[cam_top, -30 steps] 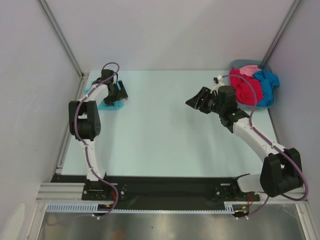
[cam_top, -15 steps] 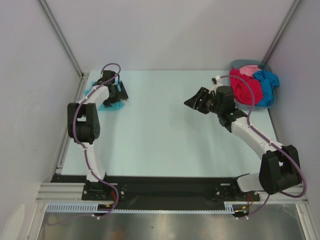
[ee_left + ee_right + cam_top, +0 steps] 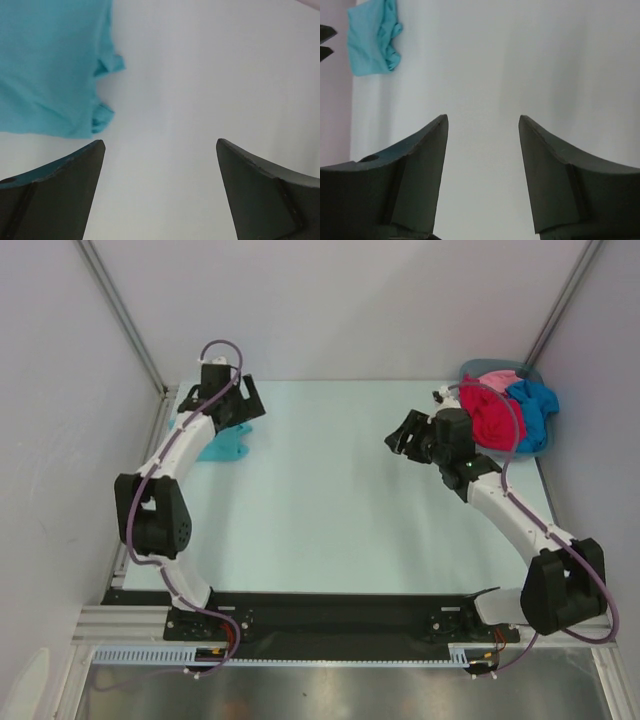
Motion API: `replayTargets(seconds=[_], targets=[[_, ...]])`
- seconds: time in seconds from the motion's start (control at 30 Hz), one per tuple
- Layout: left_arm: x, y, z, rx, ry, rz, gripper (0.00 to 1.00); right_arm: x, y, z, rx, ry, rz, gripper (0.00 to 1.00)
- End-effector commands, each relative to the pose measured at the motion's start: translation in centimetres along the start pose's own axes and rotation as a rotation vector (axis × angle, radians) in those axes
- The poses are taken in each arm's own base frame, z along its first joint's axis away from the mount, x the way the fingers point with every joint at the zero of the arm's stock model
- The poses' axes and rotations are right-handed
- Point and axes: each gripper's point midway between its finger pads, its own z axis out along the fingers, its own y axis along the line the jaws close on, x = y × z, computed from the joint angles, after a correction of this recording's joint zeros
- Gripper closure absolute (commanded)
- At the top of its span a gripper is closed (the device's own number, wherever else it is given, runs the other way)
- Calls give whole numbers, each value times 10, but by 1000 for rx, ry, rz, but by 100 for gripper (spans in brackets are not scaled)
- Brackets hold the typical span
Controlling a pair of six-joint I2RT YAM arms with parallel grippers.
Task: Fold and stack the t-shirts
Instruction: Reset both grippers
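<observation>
Through this wrist camera I see my left gripper [image 3: 160, 142] spread wide, its two dark fingers [image 3: 60, 185] rising from the bottom corners with only bare table [image 3: 200, 75] between them. The teal t-shirt [image 3: 47, 65] lies flat on the table ahead and to the left, running out past the top and left of my view. Its right edge shows two small bunched folds of cloth. Its lower edge sits just beyond the left finger, apart from it. No table edge shows clearly here.
</observation>
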Motion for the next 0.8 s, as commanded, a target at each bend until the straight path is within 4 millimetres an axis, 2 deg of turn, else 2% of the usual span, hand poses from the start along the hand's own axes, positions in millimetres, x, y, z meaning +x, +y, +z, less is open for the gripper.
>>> replayTargets(seconds=[0.0,0.03,0.07,0.13,0.2,0.3,0.37,0.4,0.5,0.57,0.7,0.77], targets=[[14,-63,-32,187,-63,100,0,-35,-36,-31,219,-183,-120,36],[14,-73,-44,235,-85,113,0,-28,-50,-33,258,-188,-118,36],[18,-77,-48,256,-100,123,0,-34,-53,-40,271,-225,-111,35],[35,-85,-50,293,-104,134,0,-29,-58,-40,282,-226,-80,34],[50,-92,-50,316,-69,128,0,-9,-65,-29,284,-166,-59,33],[89,-117,-49,332,4,196,0,20,-76,-14,291,-83,1,31],[102,-122,-47,309,11,224,0,26,-78,-12,287,-82,27,30],[113,-132,-49,321,33,229,0,33,-82,-12,294,-75,30,30],[133,-152,-56,359,63,233,0,30,-80,-18,277,-104,39,29],[142,-157,-56,367,75,233,0,28,-76,-21,259,-112,42,28],[159,-157,-55,340,71,256,0,27,-73,-24,227,-113,49,34],[162,-157,-58,345,67,255,0,24,-74,-27,238,-119,55,31]])
